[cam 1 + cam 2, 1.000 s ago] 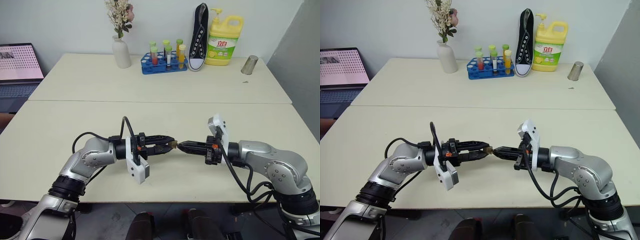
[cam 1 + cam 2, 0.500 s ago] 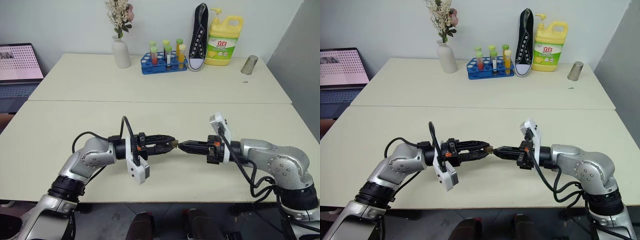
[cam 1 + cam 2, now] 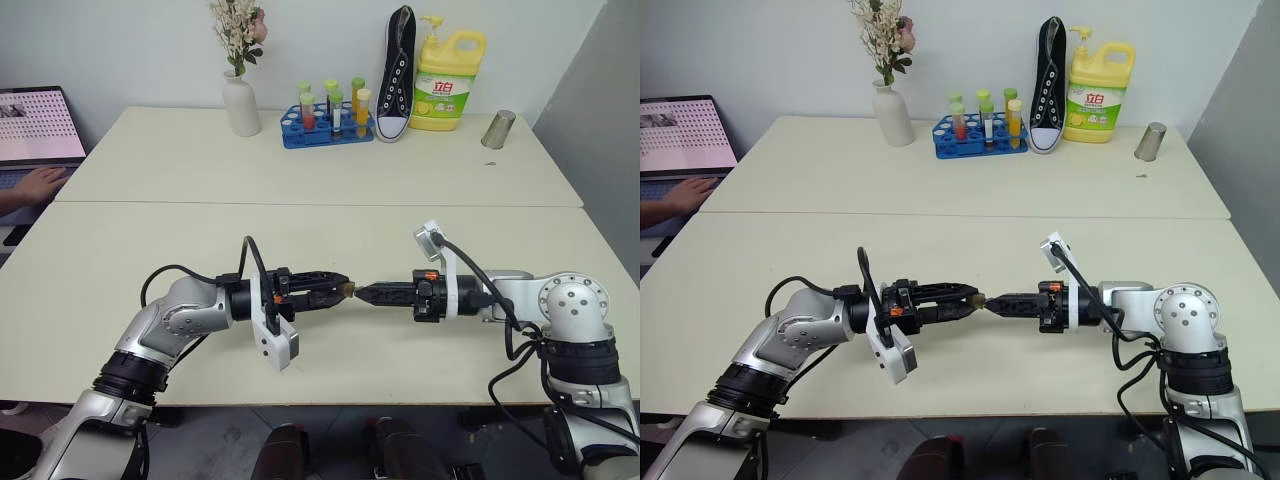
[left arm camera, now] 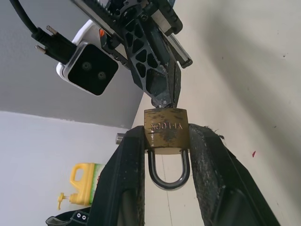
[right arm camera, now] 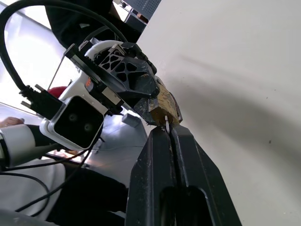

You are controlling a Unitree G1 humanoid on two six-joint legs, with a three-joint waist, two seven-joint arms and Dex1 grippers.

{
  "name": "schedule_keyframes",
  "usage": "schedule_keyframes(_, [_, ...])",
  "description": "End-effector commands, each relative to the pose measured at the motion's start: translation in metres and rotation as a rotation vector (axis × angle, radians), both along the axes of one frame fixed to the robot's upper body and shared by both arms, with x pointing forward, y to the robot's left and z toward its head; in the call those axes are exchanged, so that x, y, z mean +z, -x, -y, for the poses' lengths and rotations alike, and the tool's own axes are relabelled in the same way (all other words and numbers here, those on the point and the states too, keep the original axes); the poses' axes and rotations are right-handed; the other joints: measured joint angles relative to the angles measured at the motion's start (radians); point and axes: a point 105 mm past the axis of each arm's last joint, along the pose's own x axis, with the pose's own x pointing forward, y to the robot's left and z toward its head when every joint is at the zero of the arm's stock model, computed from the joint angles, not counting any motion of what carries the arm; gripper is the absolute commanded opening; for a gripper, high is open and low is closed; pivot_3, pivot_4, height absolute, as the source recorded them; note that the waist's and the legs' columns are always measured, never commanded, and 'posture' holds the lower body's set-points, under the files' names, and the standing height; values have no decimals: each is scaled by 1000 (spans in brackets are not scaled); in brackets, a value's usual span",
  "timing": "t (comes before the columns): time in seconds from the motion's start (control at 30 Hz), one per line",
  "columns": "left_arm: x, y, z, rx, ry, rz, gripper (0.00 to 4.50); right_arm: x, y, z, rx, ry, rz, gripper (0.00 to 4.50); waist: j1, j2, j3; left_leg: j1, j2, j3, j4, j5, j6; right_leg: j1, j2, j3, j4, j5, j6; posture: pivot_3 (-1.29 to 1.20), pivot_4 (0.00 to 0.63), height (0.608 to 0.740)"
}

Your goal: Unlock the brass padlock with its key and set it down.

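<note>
Both head views look forward and down over the table [image 3: 320, 180]. Each wrist view looks close along its fingers at the padlock [image 4: 166, 130], the shared spot.

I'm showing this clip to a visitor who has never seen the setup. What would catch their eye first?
Probably the two black grippers meeting tip to tip above the near table: the left gripper clamps a small brass padlock, and the right gripper, shut on a thin key, presses it against the lock's base. After that, the back of the far table: a yellow detergent bottle beside an upright black sneaker.
</note>
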Motion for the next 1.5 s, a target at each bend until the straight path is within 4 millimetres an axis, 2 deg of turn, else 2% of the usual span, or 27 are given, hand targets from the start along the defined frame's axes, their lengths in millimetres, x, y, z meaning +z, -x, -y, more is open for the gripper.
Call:
schedule_keyframes(0.03, [0, 11, 7, -61, -4, 26, 961, 17, -6, 4, -25, -37, 34, 0, 0, 0, 0, 0, 0, 0, 0, 0, 0, 0, 0, 0, 0, 0, 0, 0, 150, 740])
schedule_keyframes(0.47, [-1, 10, 7, -55, -5, 36, 961, 19, -10, 0, -31, -47, -27, 0, -2, 0, 0, 0, 0, 0, 0, 0, 0, 0, 0, 0, 0, 0, 0, 0, 150, 740])
schedule_keyframes(0.77, [-1, 8, 6, -41, 5, 29, 961, 22, -8, -5, -33, -29, 37, 0, -2, 0, 0, 0, 0, 0, 0, 0, 0, 0, 0, 0, 0, 0, 0, 0, 150, 740])
schedule_keyframes(0.87, [-1, 8, 6, -39, 8, 26, 961, 22, -6, -6, -30, -16, 75, 577, -1, 0, 0, -1, 0, 0, 0, 0, 0, 0, 0, 0, 0, -2, 3, 0, 150, 740])
schedule_keyframes(1.0, [1, 5, 5, -26, 17, 21, 961, 22, 3, -5, -9, 33, 189, 1998, -1, 0, 0, -1, 0, 0, -1, 0, 0, -1, 0, 0, -1, -2, 4, 0, 150, 740])
schedule_keyframes(1.2, [2, 2, 3, -9, 30, 12, 961, 26, 15, 9, 74, 167, 516, 4056, 1, 0, 0, -1, 0, 0, 0, 0, 0, -1, -1, -1, -1, -3, 4, 0, 150, 740])
schedule_keyframes(1.33, [3, 2, 4, -11, 33, 10, 961, 20, 8, 10, 24, 194, 621, 4091, -1, 0, 0, -1, 0, -1, 0, 0, 0, -1, 0, -1, -1, -3, 5, 0, 150, 740])
schedule_keyframes(1.5, [5, 1, 6, -14, 42, 12, 961, 11, 5, -2, -35, 132, 587, 4091, -1, 0, 0, 0, 1, 0, -1, 0, 0, -1, 0, -1, 0, -3, 4, 0, 150, 740])
